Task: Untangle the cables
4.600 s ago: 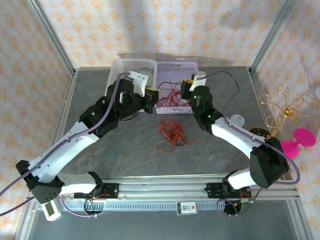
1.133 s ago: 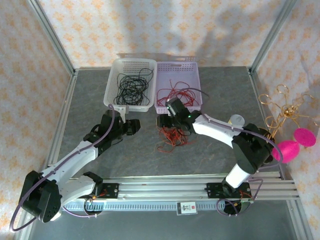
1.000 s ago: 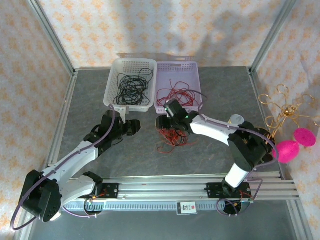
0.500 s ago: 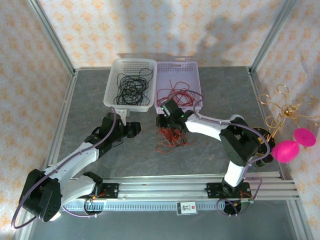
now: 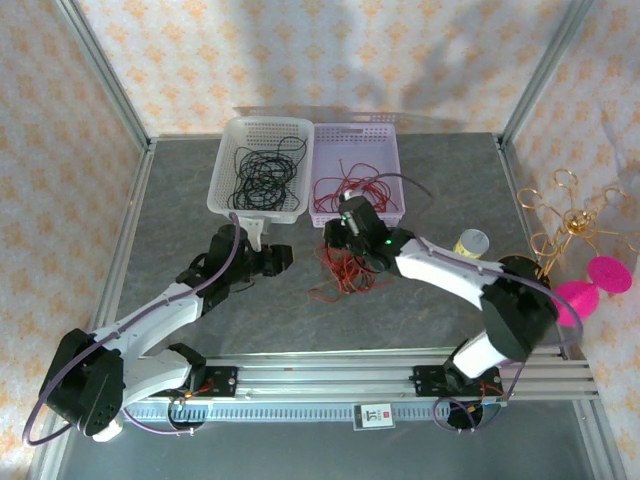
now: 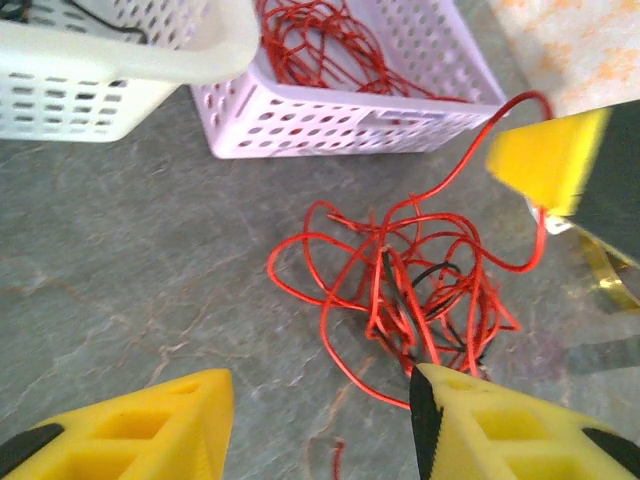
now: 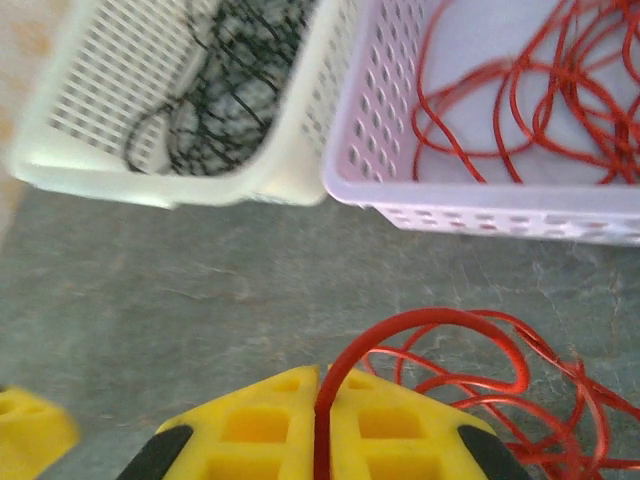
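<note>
Top view: your cables (image 5: 345, 268) sit tangled on the table (image 5: 200, 190), just beside the lilac basket (image 5: 360, 130).
Left wrist: your left tool (image 6: 318, 385) gapes wide, near them.
Right wrist: your right tool (image 7: 320, 385) pinches one red strand (image 7: 440, 318).

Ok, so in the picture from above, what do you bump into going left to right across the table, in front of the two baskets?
left gripper → tangled cables → small yellow-topped can → gold wire ornament
</note>
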Available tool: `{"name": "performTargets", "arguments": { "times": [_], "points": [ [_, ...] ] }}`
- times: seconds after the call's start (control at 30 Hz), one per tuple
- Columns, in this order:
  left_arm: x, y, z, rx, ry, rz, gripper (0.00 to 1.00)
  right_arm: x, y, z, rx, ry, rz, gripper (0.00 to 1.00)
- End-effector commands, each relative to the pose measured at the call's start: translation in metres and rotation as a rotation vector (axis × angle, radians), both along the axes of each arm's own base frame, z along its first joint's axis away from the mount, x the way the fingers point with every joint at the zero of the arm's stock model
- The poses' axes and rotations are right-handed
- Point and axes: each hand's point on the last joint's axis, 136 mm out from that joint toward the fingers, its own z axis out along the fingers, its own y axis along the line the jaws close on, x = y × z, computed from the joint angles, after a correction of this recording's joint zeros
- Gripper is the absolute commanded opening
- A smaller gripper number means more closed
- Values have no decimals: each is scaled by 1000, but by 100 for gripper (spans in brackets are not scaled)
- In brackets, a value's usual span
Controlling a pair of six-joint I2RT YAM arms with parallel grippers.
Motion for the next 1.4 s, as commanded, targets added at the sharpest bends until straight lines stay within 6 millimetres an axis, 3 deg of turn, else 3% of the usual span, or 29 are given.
{"name": "performTargets", "arguments": {
  "times": [0.0,0.23,0.43,0.67,0.83,1.07,1.23,1.37],
  "points": [
    [5,-19,37,-121,-88,-55,52,-8,-5,37,40,-109,31,9],
    [-5,-44,89,-265,-220,-199,52,-39,1,88,121,-204,205,10],
    [1,-52,98,-120,-307,-299,52,-55,6,115,162,-213,368,10],
    [10,-70,79,-58,-343,-397,55,-66,5,122,200,-208,472,10],
    [10,-93,79,-53,-414,-497,56,-77,3,132,228,-232,514,10],
    [34,-98,68,13,-441,-477,57,-81,4,139,238,-230,540,10],
    [50,-102,60,41,-431,-455,45,-83,3,147,236,-240,554,10],
    [60,-99,55,52,-427,-405,23,-82,0,153,229,-262,538,10]
  ]
}}
